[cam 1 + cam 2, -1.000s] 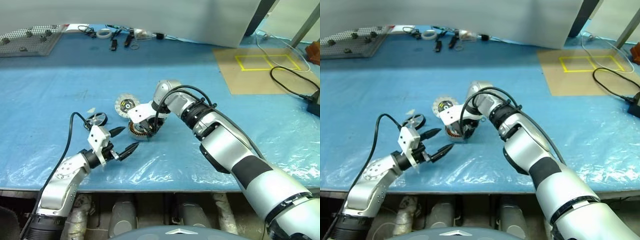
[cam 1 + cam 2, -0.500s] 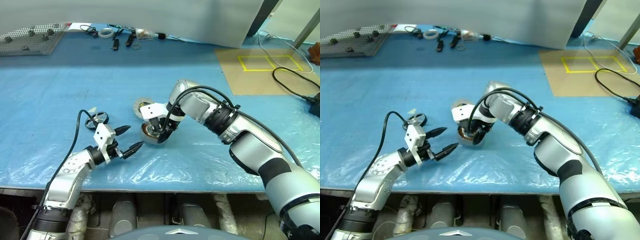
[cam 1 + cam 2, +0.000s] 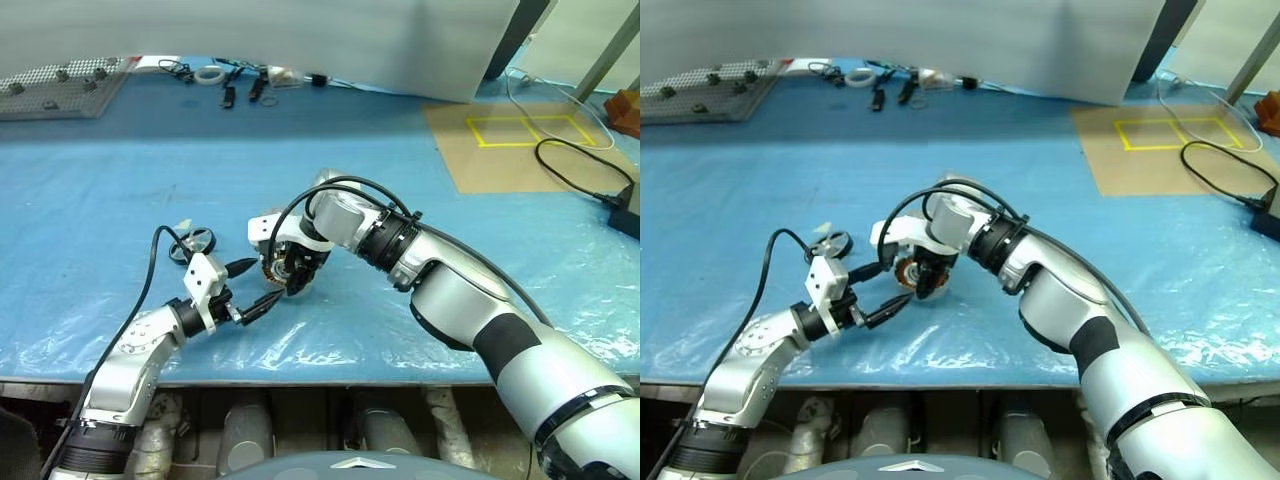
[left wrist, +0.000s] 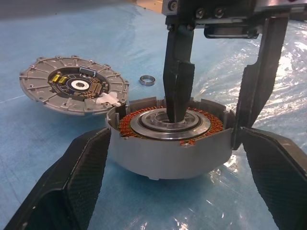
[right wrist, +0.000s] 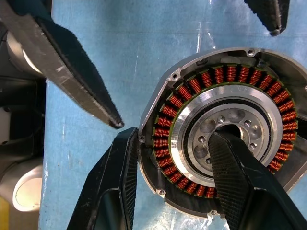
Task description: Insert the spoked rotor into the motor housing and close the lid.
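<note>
Right fingers clamp motor housing wall (one inside hole); left fingers apart, flanking it.

Silver motor housing with copper-orange windings, blue table cover

Silver motor housing with copper windings upright on tabletop, lid flat beside it, black spoked rotor apart.

R gripper clamps motor housing wall (one finger in bore) | L fingertips near
</note>
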